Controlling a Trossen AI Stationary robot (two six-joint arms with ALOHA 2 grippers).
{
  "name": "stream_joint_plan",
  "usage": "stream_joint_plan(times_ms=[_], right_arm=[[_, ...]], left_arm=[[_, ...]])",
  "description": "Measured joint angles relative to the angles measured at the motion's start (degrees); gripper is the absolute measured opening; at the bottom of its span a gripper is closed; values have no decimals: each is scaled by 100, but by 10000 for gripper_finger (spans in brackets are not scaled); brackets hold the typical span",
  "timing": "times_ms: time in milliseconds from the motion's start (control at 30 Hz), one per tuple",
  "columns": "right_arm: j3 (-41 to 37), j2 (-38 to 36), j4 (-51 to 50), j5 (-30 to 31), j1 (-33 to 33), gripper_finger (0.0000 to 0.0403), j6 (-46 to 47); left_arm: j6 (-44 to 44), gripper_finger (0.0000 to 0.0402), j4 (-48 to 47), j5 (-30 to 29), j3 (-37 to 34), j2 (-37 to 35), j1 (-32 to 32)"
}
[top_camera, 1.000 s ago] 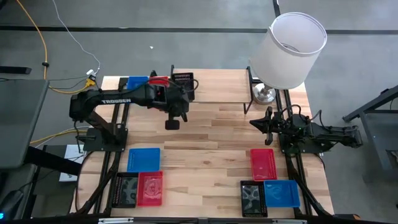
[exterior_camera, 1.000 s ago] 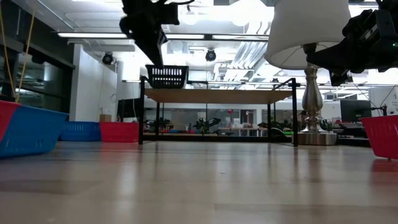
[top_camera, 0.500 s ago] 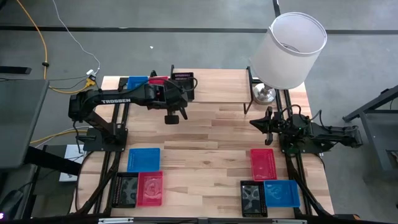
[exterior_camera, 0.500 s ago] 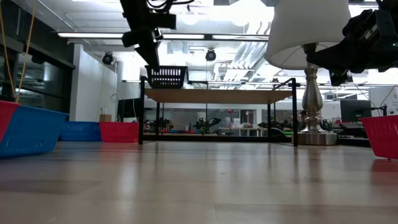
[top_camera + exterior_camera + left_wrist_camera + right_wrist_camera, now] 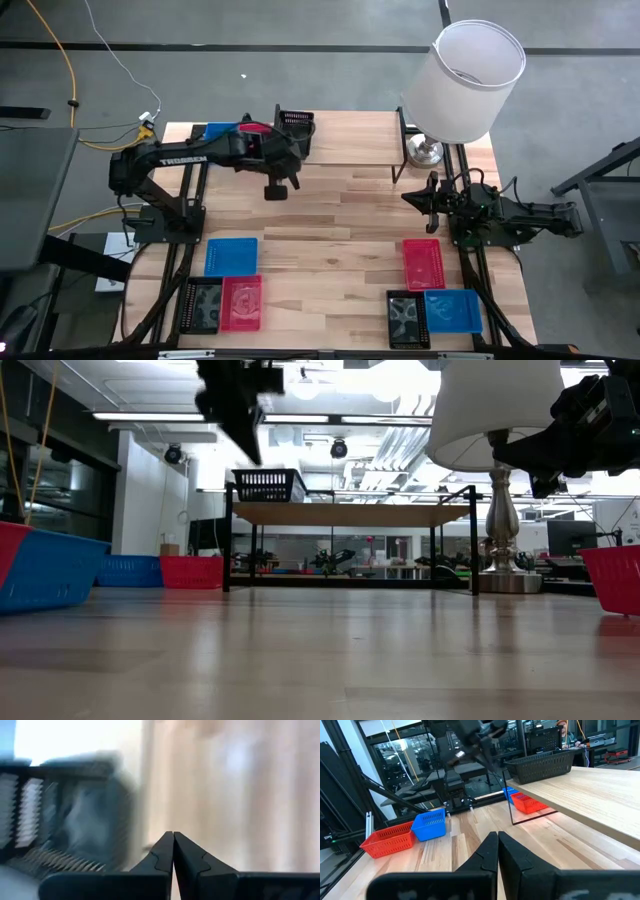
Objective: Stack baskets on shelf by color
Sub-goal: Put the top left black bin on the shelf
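Black basket [image 5: 294,133] sitting on the shelf [image 5: 350,138] at its left end. Left claw [image 5: 173,851] pressed together, empty, just beside it. Right claw [image 5: 497,851] pressed together near the lamp [image 5: 470,80]. Red basket [image 5: 191,572] low behind the shelf legs.

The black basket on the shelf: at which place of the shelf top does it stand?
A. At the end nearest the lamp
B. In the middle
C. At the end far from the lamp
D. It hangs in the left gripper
C: the black basket stands on the shelf at its end away from the lamp, and the left gripper is shut and empty.
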Motion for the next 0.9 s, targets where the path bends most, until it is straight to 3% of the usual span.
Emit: stream_joint_plan(times_ms=[100,300,667,900], right_arm=[[0,2,0,-2,0,0,0],[2,2,0,-2,2,0,0],[1,2,-1,-1,1,0,1],[2,2,0,0,2,0,0]], left_arm=[[65,0,137,558,271,0,-131],[514,0,656,-434,1015,417,-257],[997,0,49,-210,3206,2343,598],[1081,0,37,-235,3704,2814,1046]])
